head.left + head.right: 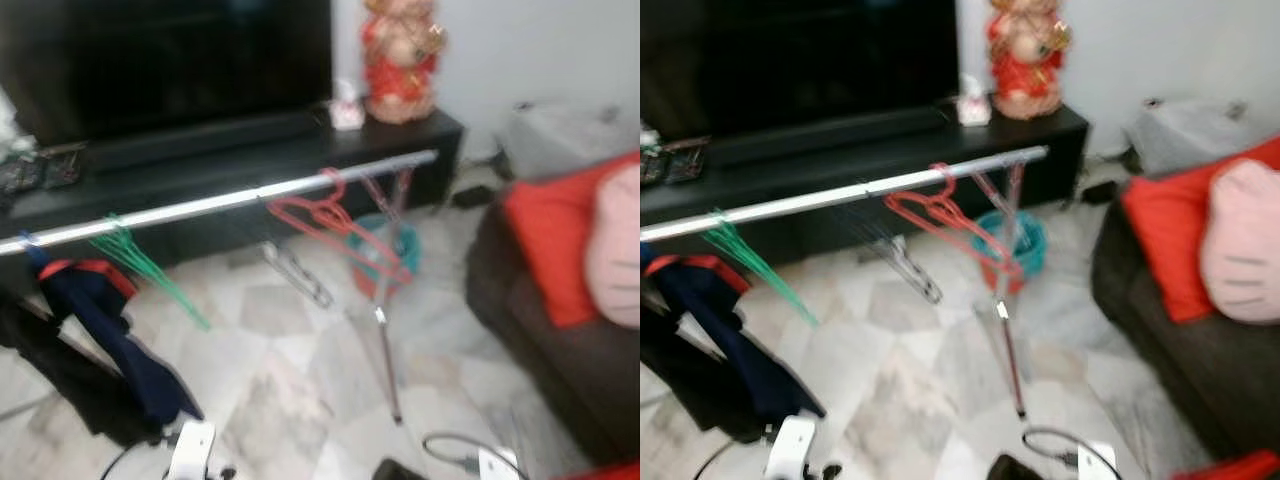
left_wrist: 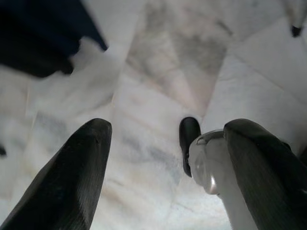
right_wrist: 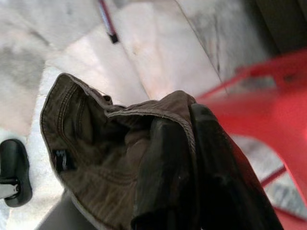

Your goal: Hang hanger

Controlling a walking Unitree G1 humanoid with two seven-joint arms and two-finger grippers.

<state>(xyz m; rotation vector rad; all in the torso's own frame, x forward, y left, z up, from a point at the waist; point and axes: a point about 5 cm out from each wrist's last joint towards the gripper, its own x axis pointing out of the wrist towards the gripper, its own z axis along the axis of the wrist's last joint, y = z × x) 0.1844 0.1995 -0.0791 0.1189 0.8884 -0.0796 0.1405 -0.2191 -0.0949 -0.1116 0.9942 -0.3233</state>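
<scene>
Silver rail of a clothes rack runs across the room in front of a black TV cabinet, slanting a bit higher toward the robot's right. Red hangers dangle from it near the right end, just above a teal basket on the floor. Green hangers hook on further left, and a navy garment with red trim hangs at the far left end. A grey hanger or clip thing sits below the middle of the rail, too blurry to say more. The rack's leg comes down to the marble floor.

Right hand has its two black fingers pressed together, pinching a brown piece of clothing that looks like corduroy, with something red plastic just beside it. Could be a hanger, can't tell for sure.

Left hand is spread wide, nothing between the fingers, pointing down at the floor with a bit of dark fabric near it.

On the right there's a dark sofa with a red cushion and a pink one. A red and gold figurine stands on the cabinet.
</scene>
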